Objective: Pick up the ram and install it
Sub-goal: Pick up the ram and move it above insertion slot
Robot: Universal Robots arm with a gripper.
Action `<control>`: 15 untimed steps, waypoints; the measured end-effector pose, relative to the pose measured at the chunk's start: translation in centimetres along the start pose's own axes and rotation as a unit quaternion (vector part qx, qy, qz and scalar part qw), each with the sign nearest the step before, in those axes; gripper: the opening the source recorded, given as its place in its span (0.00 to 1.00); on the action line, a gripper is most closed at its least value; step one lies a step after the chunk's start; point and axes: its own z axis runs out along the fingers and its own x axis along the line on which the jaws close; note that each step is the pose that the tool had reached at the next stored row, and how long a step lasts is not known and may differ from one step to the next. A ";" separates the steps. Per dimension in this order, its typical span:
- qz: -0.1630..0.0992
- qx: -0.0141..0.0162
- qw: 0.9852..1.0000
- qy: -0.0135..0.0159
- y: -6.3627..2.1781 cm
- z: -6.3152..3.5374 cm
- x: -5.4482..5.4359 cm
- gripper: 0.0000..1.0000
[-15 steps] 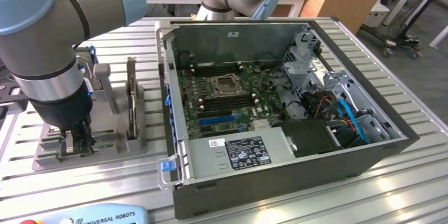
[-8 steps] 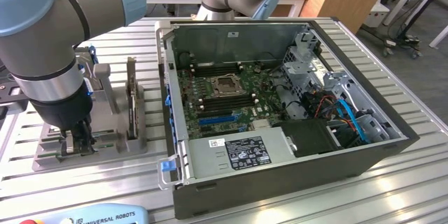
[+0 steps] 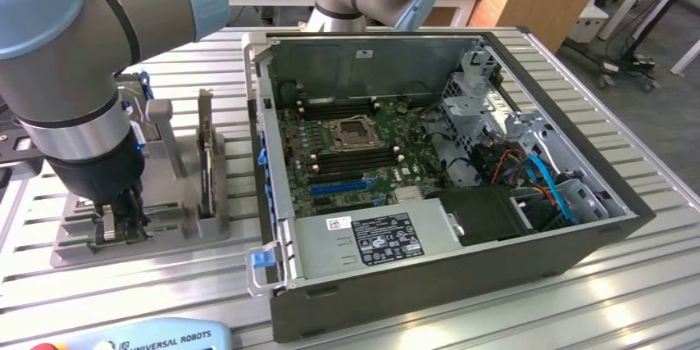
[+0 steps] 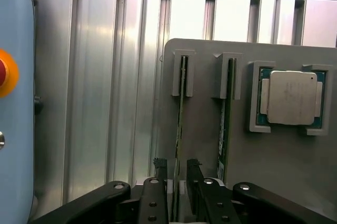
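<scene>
Wrist view gave us the claw (image 4: 177, 167) with its fingers (image 4: 160, 167) standing partly apart, one on each side of the ram (image 4: 180, 103). As far as we could judge it clamped nothing, since a sliver of space seemed to show on both faces of the board.

The ram stood on edge in the slotted grey holder (image 4: 202, 124). Its twin stick (image 4: 224, 119) stood in the neighbouring slot, and the processor (image 4: 292, 98) was seated beyond that. The holder lay on the slatted table (image 4: 105, 77), near the pendant (image 4: 16, 103).

From the exterior view we saw the claw (image 3: 115, 223) down at the holder (image 3: 164, 231), on the exterior view's left of the open computer case (image 3: 569, 239). The case's memory slots (image 3: 350, 161) were well apart from the claw.

We took the step in hand to be the grasp. We judged that doing it well meant centring the claw so both pads met the board together. An uneven squeeze would likely tilt so thin a stick in its slots. The finger nearer the twin also needed to keep clear of it.
</scene>
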 end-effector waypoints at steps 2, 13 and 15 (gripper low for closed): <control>0.000 0.000 1.000 -0.003 0.01 0.00 0.0 0.29; 0.000 0.000 1.000 -0.004 0.02 0.00 0.1 0.29; 0.000 0.000 1.000 -0.004 0.01 0.00 0.2 0.29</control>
